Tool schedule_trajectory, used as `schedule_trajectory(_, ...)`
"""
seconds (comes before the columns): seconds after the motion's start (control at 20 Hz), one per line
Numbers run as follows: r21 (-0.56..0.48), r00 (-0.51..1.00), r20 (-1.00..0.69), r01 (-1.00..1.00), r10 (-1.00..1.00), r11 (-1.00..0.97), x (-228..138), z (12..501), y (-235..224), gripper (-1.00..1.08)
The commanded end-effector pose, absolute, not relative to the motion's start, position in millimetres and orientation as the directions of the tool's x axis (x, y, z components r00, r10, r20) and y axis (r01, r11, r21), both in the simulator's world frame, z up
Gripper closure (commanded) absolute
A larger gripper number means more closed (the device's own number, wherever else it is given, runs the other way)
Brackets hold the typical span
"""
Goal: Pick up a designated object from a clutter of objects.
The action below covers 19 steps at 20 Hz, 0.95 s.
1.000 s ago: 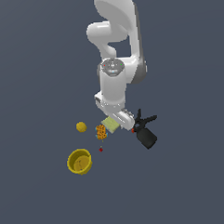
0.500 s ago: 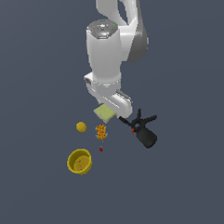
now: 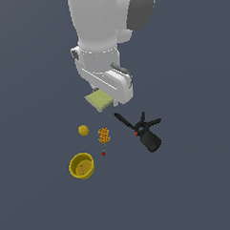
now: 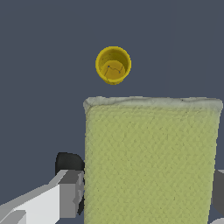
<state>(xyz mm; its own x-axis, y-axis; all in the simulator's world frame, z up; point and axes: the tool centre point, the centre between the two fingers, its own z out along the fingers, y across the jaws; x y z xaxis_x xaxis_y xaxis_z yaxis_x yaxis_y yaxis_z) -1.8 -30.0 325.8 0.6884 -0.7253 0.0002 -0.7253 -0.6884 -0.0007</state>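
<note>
Gripping the pale green block (image 3: 99, 99), the hand (image 3: 108, 102), high up, away from the yellow bowl (image 3: 82, 166), its hollow bare.

A pale yellow-green, finely dimpled square sponge block (image 3: 99, 99) (image 4: 151, 162) is seen beneath a white gripper (image 3: 106, 96). A yellow bowl (image 3: 82, 166) (image 4: 113, 65), a yellow ball (image 3: 83, 130), an orange-and-yellow patterned piece (image 3: 104, 135), a tiny red bit (image 3: 103, 154) and black clamp-like tools (image 3: 142, 130) are shown against dark grey-blue.
</note>
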Motion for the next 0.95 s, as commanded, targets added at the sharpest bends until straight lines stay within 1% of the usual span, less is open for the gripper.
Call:
schedule_trajectory(0.0, -0.001, 0.689, 0.000, -0.725, -0.725, -0.689, 1.1, 349.6, -34.5, 1.08)
schedule_trajectory(0.25, 0.000, 0.689, 0.000, -0.725, -0.725, -0.689, 7.0, 384.8, -41.4, 1.08)
schedule_trajectory(0.45, 0.000, 0.689, 0.000, -0.725, -0.725, -0.689, 10.7, 403.7, -44.9, 1.08)
schedule_trajectory(0.9, 0.000, 0.689, 0.000, -0.725, -0.725, -0.689, 14.5, 419.2, -48.1, 1.08)
